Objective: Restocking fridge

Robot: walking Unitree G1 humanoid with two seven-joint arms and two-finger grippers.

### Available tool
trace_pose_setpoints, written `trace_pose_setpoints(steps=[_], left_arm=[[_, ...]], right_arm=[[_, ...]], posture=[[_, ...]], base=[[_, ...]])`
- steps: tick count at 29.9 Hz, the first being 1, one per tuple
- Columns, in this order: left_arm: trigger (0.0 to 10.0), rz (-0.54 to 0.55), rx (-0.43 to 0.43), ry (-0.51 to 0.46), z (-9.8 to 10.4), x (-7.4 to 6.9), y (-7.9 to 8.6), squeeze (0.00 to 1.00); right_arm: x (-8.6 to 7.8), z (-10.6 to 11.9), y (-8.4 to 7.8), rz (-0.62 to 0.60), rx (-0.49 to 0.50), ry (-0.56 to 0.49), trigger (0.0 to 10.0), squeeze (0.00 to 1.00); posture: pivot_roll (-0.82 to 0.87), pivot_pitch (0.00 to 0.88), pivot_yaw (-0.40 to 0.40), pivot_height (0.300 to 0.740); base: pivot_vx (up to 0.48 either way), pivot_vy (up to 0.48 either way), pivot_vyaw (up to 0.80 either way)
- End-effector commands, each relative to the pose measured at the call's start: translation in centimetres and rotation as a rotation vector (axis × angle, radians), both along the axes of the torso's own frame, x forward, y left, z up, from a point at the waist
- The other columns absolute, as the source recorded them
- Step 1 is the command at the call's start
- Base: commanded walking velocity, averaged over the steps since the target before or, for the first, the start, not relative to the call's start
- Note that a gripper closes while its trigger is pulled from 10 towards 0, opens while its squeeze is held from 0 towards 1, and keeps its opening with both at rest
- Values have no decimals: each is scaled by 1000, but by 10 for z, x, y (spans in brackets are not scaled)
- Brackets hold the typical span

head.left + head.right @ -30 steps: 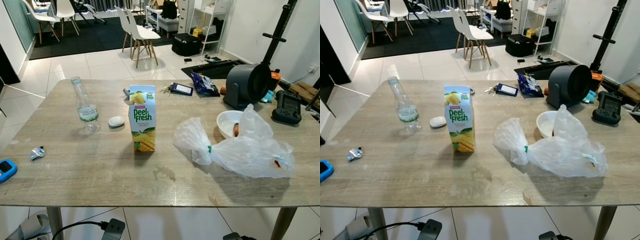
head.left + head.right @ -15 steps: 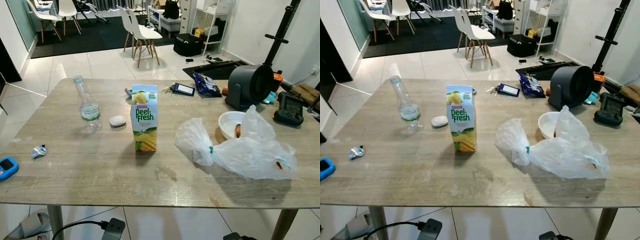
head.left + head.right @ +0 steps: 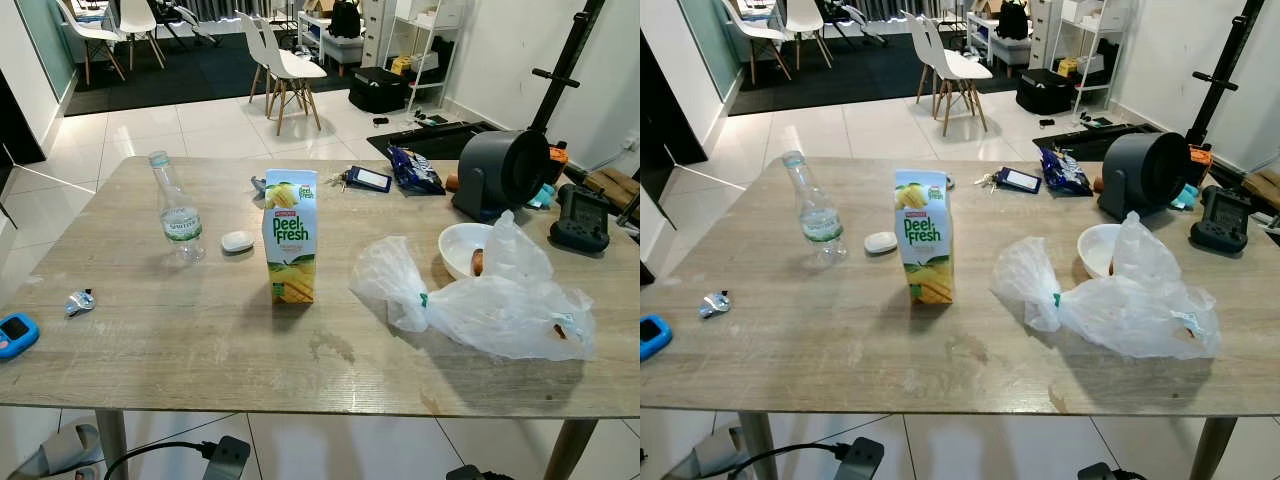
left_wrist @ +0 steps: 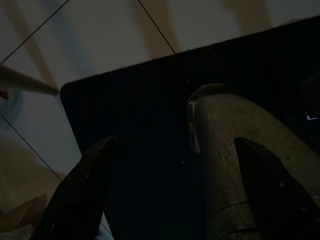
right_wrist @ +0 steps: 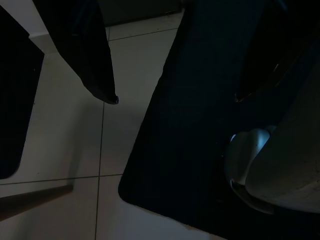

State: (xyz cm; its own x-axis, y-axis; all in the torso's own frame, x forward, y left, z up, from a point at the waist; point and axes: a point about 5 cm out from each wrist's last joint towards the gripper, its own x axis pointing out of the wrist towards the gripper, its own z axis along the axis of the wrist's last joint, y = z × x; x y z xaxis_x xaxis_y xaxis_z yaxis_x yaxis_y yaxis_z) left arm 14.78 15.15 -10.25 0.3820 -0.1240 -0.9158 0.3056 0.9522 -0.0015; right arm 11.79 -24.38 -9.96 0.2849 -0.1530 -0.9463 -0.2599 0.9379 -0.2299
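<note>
1. In front of the pale wood-grain bench [image 3: 200, 340], a black part of the robot's arm with its cable [image 3: 215, 458] shows above the white tiled floor [image 3: 330, 445]
2. The left end effector [image 4: 170, 200] hangs idle over a dark mat [image 4: 145, 125], its two black fingers spread apart and gripping nothing; the right end effector [image 5: 175, 95] hangs likewise above tile and mat, fingers apart and empty
3. At the bench's left edge lie a small blue device [image 3: 14, 333] and, near it, a crumpled bit of silver foil [image 3: 77, 302]
4. The yellow-and-green Peel Fresh juice carton [image 3: 289, 236] stands upright near the middle of the bench
5. To its right, a crumpled clear plastic bag [image 3: 490, 305] sprawls, partly draped over a white bowl [image 3: 462, 248]
6. Left of the carton stands a clear plastic water bottle [image 3: 176, 209], a small white oval object [image 3: 237, 241] between them
7. Farther back are a dark blue key tag with keys, a blue snack packet [image 3: 412, 168] and a grey round fan [image 3: 500, 172]
8. Beyond the bench, white chairs [image 3: 280, 65] stand on tiles
</note>
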Motion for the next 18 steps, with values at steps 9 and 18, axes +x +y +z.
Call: trace_pose_setpoints(steps=[9,18], left_arm=[[10000,3,-1,34,-2,-5,1,0],[10000,0,0,29,-2,-5,3,0]], right_arm=[[1,1,-2,7,-7,3,10000,0],[1,1,-1,0,-8,-2,10000,0]], posture=[[63,0,-26,740],[57,0,-20,740]], base=[[0,0,0],[0,0,0]])
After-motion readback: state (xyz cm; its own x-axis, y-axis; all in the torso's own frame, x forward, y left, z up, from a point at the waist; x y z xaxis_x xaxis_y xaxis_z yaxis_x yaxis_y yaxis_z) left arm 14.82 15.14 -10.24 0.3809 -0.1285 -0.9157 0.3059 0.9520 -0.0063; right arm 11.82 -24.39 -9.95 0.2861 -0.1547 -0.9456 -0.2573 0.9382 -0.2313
